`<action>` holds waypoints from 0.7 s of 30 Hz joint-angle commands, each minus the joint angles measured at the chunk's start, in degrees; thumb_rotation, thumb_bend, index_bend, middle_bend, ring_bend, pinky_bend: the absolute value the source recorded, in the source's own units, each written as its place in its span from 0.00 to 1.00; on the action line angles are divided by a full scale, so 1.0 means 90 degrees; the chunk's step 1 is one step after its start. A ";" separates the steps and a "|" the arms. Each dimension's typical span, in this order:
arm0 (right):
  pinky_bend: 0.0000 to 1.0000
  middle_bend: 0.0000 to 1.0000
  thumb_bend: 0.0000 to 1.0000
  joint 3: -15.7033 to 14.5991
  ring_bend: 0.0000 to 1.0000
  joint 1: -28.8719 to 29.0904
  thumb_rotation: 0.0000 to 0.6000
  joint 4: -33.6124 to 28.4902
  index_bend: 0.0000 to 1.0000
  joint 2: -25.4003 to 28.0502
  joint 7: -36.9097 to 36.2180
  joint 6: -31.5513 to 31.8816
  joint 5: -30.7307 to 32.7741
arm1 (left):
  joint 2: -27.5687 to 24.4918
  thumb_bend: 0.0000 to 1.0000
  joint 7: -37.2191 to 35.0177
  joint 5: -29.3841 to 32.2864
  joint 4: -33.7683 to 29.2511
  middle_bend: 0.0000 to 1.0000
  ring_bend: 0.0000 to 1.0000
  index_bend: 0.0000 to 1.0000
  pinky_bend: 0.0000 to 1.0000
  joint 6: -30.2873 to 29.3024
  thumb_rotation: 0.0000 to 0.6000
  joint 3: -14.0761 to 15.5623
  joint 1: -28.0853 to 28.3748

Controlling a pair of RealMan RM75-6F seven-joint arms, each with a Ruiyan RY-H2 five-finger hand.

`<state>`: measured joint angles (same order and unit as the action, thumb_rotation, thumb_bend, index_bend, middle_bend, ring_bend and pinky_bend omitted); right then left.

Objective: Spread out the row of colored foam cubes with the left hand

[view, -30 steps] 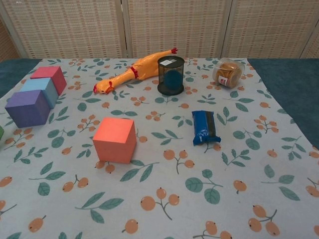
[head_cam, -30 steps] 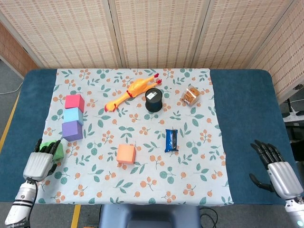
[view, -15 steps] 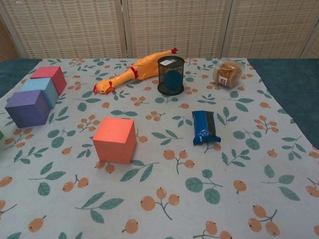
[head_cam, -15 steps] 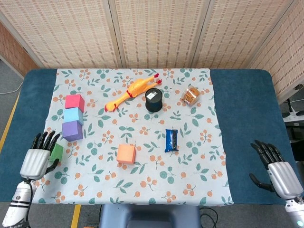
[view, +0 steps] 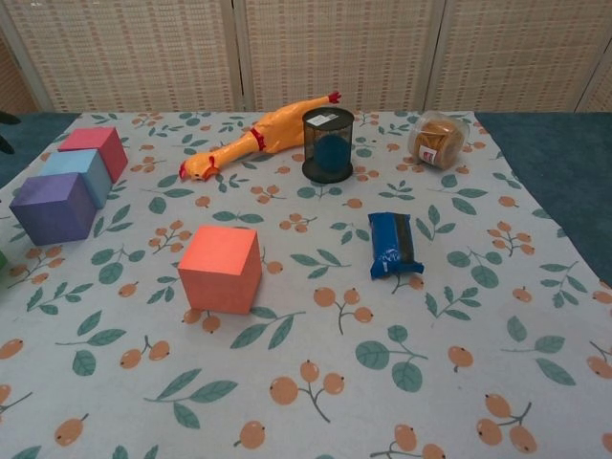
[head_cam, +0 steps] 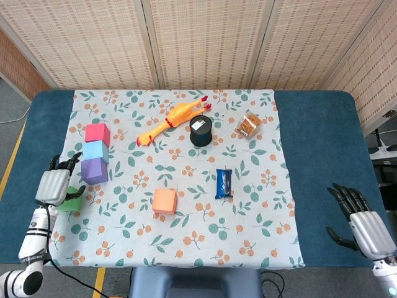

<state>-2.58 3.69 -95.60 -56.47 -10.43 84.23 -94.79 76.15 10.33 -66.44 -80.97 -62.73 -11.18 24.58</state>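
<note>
Foam cubes beside left hand, fingers apart, empty; biscuits inside clear jar

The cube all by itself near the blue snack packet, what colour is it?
Orange cube, clearest in the chest view.

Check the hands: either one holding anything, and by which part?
Nothing is held. The left hand hovers over the green cube, fingers apart. The right hand hovers open over the blue table.
</note>
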 commanded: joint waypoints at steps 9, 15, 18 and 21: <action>0.00 0.00 0.23 -0.0002 0.00 0.0010 1.00 -0.0008 0.00 -0.0005 0.0015 -0.0023 0.0008 | 0.0089 0.28 0.0785 0.0989 0.0152 0.20 0.31 0.00 0.02 0.0303 1.00 -0.0069 0.0177; 0.00 0.00 0.23 -0.0040 0.00 -0.0002 1.00 -0.0051 0.00 0.0074 -0.0121 0.0021 -0.0070 | 0.0200 0.29 0.1118 0.1332 0.0215 0.20 0.31 0.00 0.04 0.0439 1.00 -0.0030 0.0300; 0.00 0.00 0.23 -0.0051 0.00 -0.0019 1.00 -0.0054 0.00 0.0106 -0.0173 0.0074 -0.0110 | 0.0255 0.29 0.1220 0.1444 0.0237 0.20 0.32 0.00 0.05 0.0485 1.00 -0.0022 0.0363; 0.00 0.00 0.23 -0.0055 0.00 -0.0016 1.00 -0.0049 0.00 0.0119 -0.0212 0.0070 -0.0109 | 0.0288 0.29 0.1267 0.1439 0.0211 0.21 0.33 0.00 0.05 0.0495 1.00 0.0012 0.0405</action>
<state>-3.07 3.54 -96.04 -55.41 -12.34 84.85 -95.78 78.70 21.68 -53.49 -79.04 -58.32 -11.10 28.18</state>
